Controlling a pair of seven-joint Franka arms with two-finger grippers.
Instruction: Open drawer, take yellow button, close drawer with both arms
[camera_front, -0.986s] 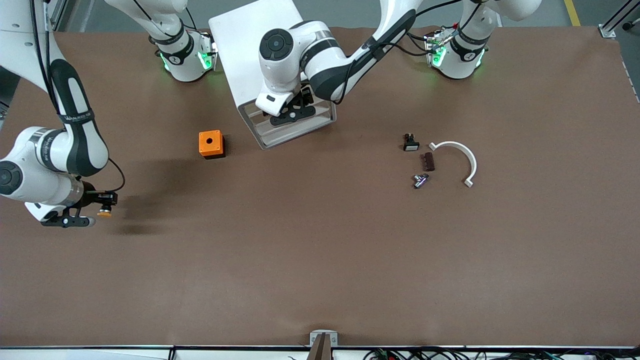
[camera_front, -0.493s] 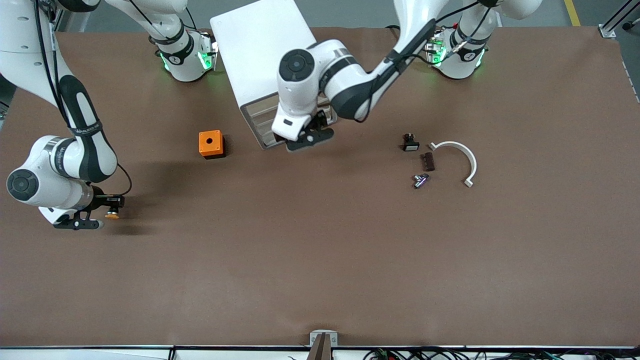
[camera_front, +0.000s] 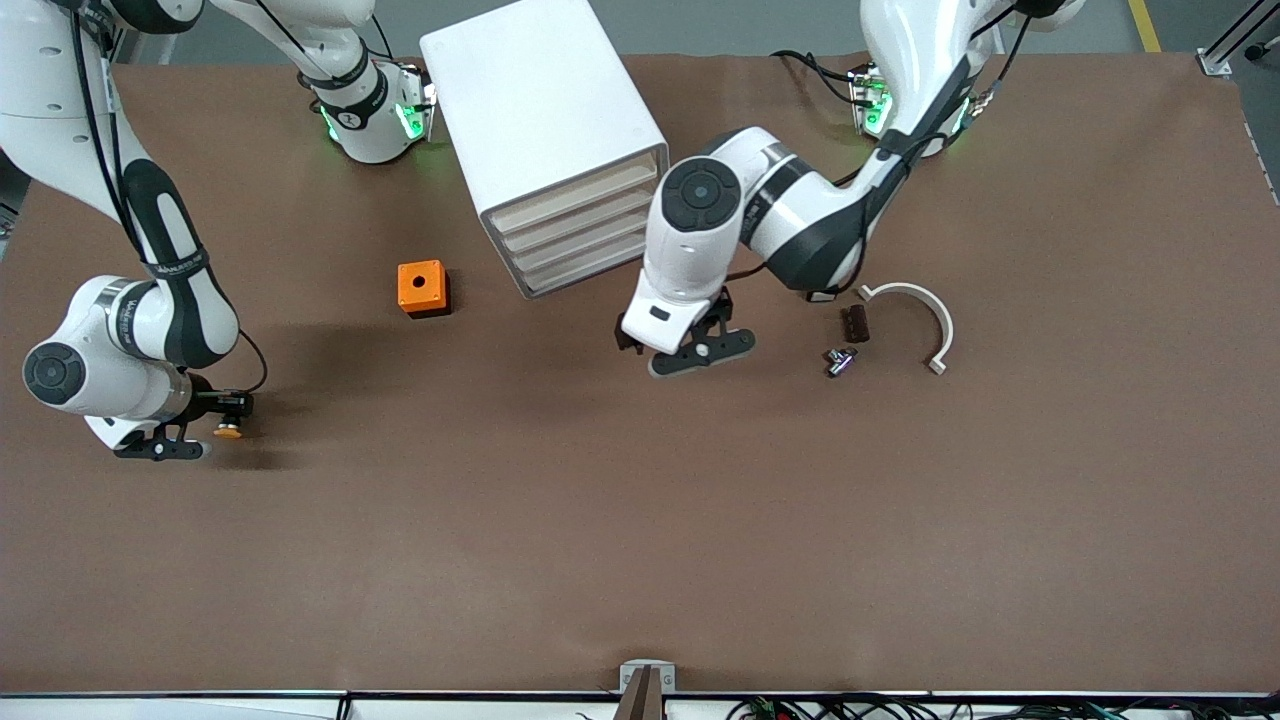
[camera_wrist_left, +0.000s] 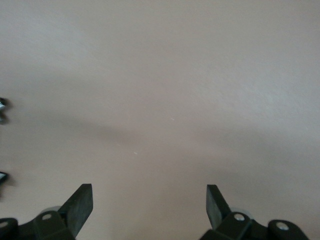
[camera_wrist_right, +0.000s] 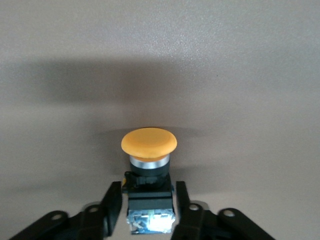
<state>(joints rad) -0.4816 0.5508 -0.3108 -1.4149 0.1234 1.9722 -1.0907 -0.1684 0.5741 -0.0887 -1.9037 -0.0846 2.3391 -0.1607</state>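
Note:
The white cabinet (camera_front: 540, 100) stands near the robots' bases with all four drawers pushed in; the uppermost drawer (camera_front: 575, 193) is shut. My right gripper (camera_front: 222, 418) is low over the table at the right arm's end, opening around the button (camera_front: 229, 432). In the right wrist view the gripper's fingers stand on both sides of the button's dark body, and the orange-yellow cap (camera_wrist_right: 149, 141) sticks out past the fingertips. My left gripper (camera_front: 700, 352) is open and empty over bare table, between the cabinet and the small parts. The left wrist view shows its gripper (camera_wrist_left: 149, 200) with jaws wide apart.
An orange cube with a hole (camera_front: 422, 288) sits beside the cabinet toward the right arm's end. A white curved piece (camera_front: 915, 305), a dark brown part (camera_front: 855, 322) and a small metal part (camera_front: 842, 360) lie toward the left arm's end.
The uppermost drawer went from open to shut. My left gripper left the cabinet front and moved out over the table toward the small parts. My right gripper shifted slightly with the button.

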